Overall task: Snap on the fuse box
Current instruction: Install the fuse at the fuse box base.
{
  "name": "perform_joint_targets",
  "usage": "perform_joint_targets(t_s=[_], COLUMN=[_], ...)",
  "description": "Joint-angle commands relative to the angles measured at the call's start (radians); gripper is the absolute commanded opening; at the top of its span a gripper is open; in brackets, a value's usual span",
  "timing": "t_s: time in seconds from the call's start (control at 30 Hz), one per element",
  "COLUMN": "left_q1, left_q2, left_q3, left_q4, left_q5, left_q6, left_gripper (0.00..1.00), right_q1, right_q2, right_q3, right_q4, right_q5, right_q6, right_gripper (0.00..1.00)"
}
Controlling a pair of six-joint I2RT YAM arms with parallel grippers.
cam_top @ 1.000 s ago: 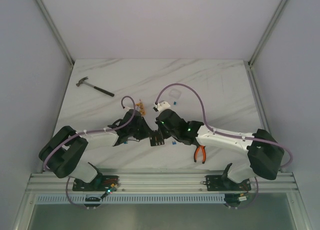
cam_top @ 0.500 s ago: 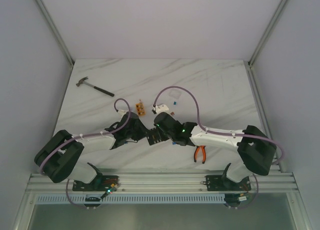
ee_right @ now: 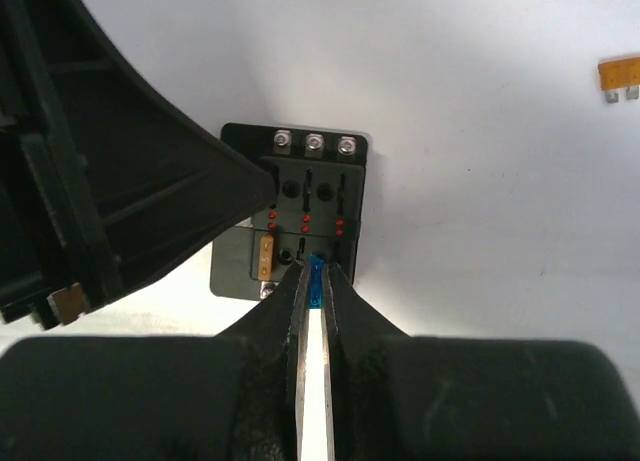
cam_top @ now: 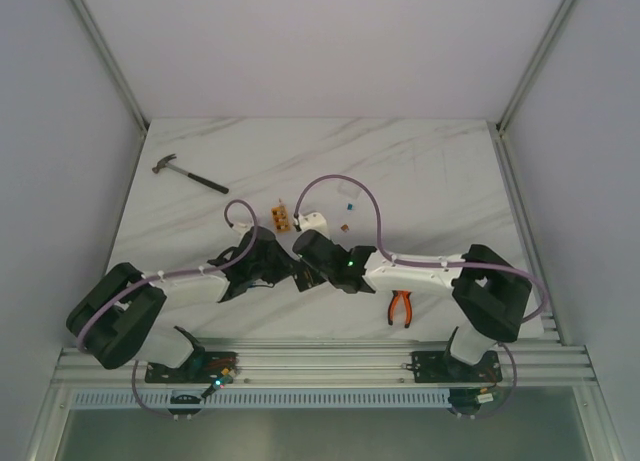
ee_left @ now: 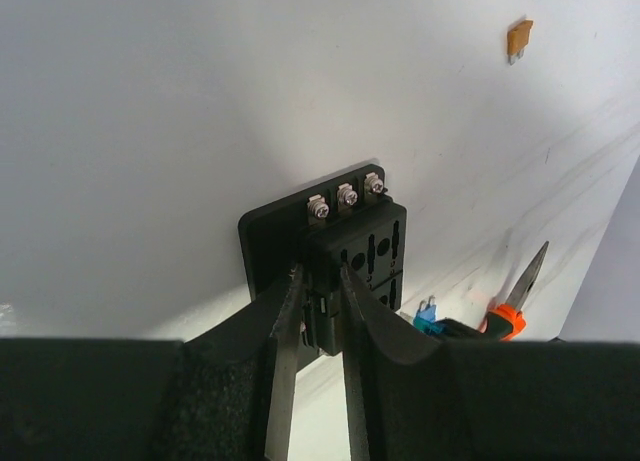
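Observation:
The fuse box (ee_left: 368, 243) is a small black square block with three screws along its far edge, lying on the white table. My left gripper (ee_left: 321, 275) is shut on its near side wall. In the right wrist view the fuse box (ee_right: 312, 196) shows red dots, slots and one orange fuse (ee_right: 265, 258) seated at the lower left. My right gripper (ee_right: 317, 269) is shut on a small blue fuse (ee_right: 317, 278), whose tip is at a slot in the box's near row. From above, both grippers meet over the box and hide most of it: left gripper (cam_top: 287, 271), right gripper (cam_top: 313, 263).
Orange-handled pliers (cam_top: 402, 307) lie near the right arm. A hammer (cam_top: 190, 174) lies at the far left. A small orange block (cam_top: 282, 219) and a white part (cam_top: 312, 221) sit behind the grippers. A loose orange fuse (ee_right: 620, 76) and a blue fuse (ee_left: 428, 316) lie on the table.
The right arm has swung left, bringing its gripper with the blue fuse over the fuse box. The left gripper has stayed on the box, shifting slightly left.

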Motion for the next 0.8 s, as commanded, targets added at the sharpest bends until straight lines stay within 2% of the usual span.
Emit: perform_joint_targets(t_s=[0.0,0.3,0.6,0.77], left_q1=[0.001,0.001,0.002,0.004], left_q2=[-0.029,-0.032,-0.026,-0.024], left_q3=[-0.039,-0.059,-0.053,-0.052], left_q4=[-0.039,-0.007,0.001,0.002], left_q5=[-0.019,-0.010,-0.008,-0.008], left_q6=[-0.016,-0.036,-0.023,-0.018], left_gripper=[0.31,0.31,0.30,0.31], right_q1=[0.011,0.024,0.023,0.023], right_q2=[0.034,0.050,0.000,0.006], right_q3=[0.040,0.034,-0.026,-0.035], right_q4=[-0.002,0.046,0.128,0.148], right_q5=[0.056,0.042,0.005,-0.024], right_q6=[-0.015,-0.073,-0.263,-0.309], right_gripper=[0.00,0.00,0.00,0.00])
